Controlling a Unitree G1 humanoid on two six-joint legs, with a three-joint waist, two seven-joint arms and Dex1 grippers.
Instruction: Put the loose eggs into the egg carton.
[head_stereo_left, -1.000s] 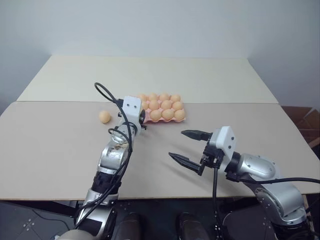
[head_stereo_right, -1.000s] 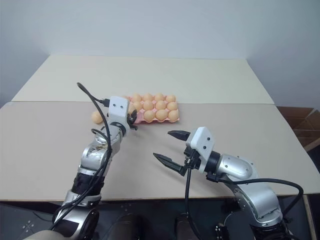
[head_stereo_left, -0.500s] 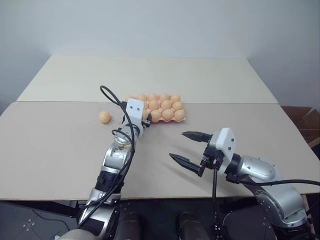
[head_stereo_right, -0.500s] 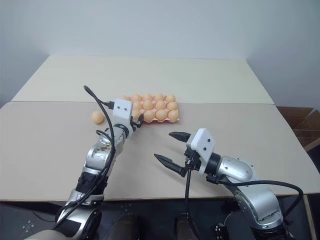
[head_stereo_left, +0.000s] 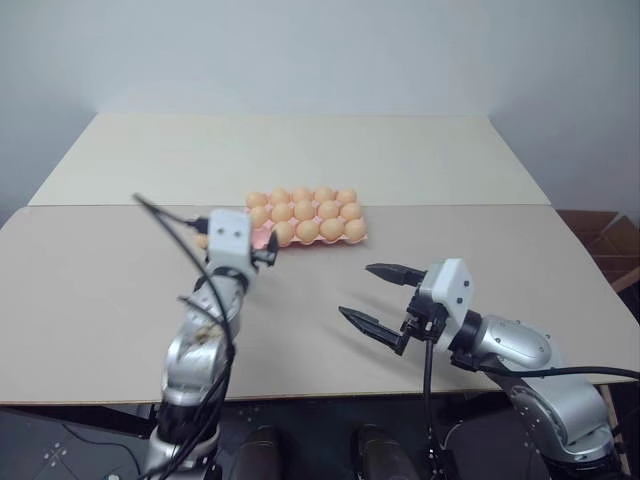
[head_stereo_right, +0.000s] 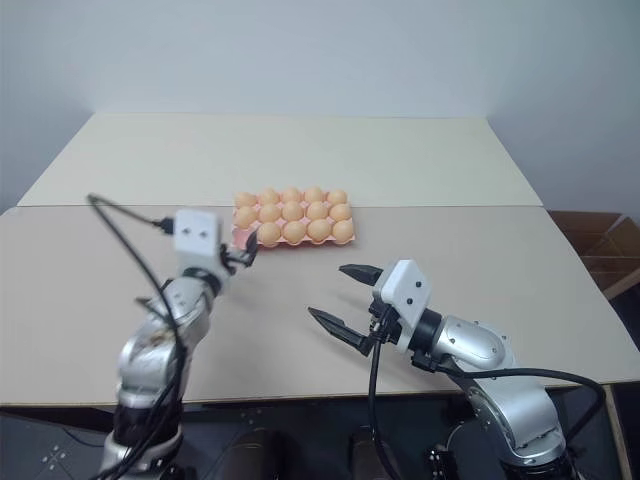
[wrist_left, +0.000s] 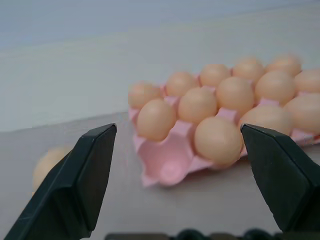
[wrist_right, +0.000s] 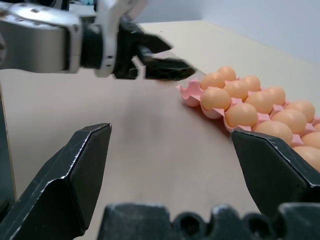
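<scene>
On the pale table (head_stereo_left: 100, 300), one loose egg (wrist_left: 47, 165) lies just left of the egg carton (wrist_left: 167, 167), seen past the left finger in the left wrist view; from the head views the wrist housing largely covers it. A second ago the left gripper (head_stereo_left: 262, 255) was pressed in at the carton's near-left end with its fingers shut; it has since sprung wide and drawn back toward the robot and to the left, and now hangs empty short of the tray. The pink carton sits mid-table, filled with eggs except for the near-left corner cup, which shows bare pink in the left wrist view. That sequence reads as an egg just set down in the carton and released, though which cup took it cannot be told from here. To the right, the right gripper (head_stereo_left: 382, 297) hovers over bare table well short of the carton, its jaws spread wide and holding nothing, in the same place as a second ago. With one cup open and one egg lying beside the tray, the job looks all but finished: the likely remaining step is for the left arm to swing out, close on that last egg and carry it to the corner cup.
</scene>
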